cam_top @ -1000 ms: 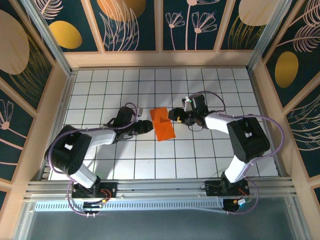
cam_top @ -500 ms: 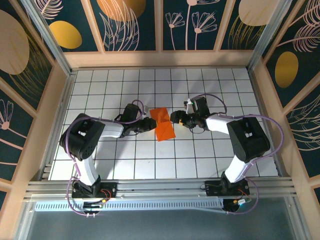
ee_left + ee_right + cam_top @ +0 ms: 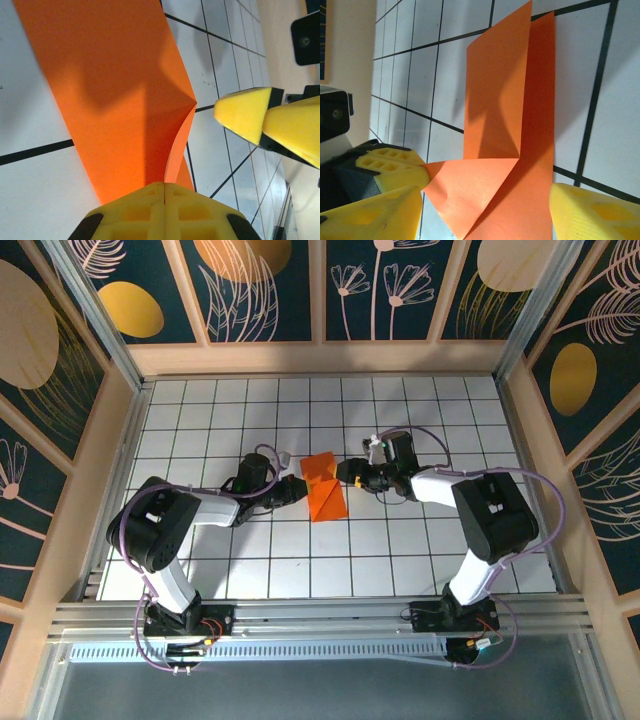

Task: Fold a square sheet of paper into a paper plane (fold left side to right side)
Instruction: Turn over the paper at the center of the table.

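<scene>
the orange sheet of paper (image 3: 325, 488) lies in the middle of the table (image 3: 420, 540), about as far from the left edge as from the right edge. it is not flat and open. it is folded, so one part lies on top of another part. in the right wrist view a long flap lies over the sheet (image 3: 520, 115), and below the flap there is a folded piece shaped like a triangle.

the left gripper (image 3: 298, 488) is at the left side of the paper. its two yellow fingers (image 3: 135, 210) are pressed tight together, and a corner of the paper is pinched between them. the paper (image 3: 110, 85) bends a little near that pinch.

the right gripper (image 3: 346, 472) is at the right side of the paper, very near its far right corner. its fingers (image 3: 592, 210) are spread apart, one on each side of the paper, and they hold nothing.

both arms reach in low over the white tiles from the near edge of the table. the two grippers point at each other with the paper between them.

wooden walls (image 3: 320, 358) with painted flowers stand around the table.
</scene>
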Controlling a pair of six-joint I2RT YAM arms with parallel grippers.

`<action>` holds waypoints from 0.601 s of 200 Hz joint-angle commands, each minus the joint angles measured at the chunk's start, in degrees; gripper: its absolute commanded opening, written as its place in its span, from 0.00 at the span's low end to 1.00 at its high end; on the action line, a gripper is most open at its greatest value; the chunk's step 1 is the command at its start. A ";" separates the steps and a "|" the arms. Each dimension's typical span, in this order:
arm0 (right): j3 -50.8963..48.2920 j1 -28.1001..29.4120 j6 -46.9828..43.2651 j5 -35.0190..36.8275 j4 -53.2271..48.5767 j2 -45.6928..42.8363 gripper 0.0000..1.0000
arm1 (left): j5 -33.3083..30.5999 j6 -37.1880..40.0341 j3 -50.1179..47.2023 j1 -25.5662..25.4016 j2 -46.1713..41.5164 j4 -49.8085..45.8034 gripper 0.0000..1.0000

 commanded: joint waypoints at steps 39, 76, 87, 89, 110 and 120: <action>3.78 2.26 2.68 -2.23 5.58 5.86 0.69 | -0.35 -2.11 -1.47 0.37 -0.91 5.33 0.01; 6.14 3.57 3.94 -3.47 7.20 8.43 0.65 | -0.82 -1.87 -1.47 0.36 0.11 4.86 0.01; 6.57 3.98 4.12 -3.63 7.43 8.88 0.63 | -0.79 -1.96 -1.44 0.36 0.63 4.89 0.01; 6.60 4.08 4.13 -3.68 7.44 9.03 0.63 | -0.86 -1.97 -1.39 0.36 0.79 4.94 0.01; 6.93 4.38 4.31 -3.74 7.63 9.73 0.60 | -1.06 -2.11 -1.13 0.38 1.91 4.74 0.01; 6.86 4.56 4.40 -3.61 7.55 10.01 0.59 | -1.28 -2.07 -1.03 0.36 2.36 4.48 0.02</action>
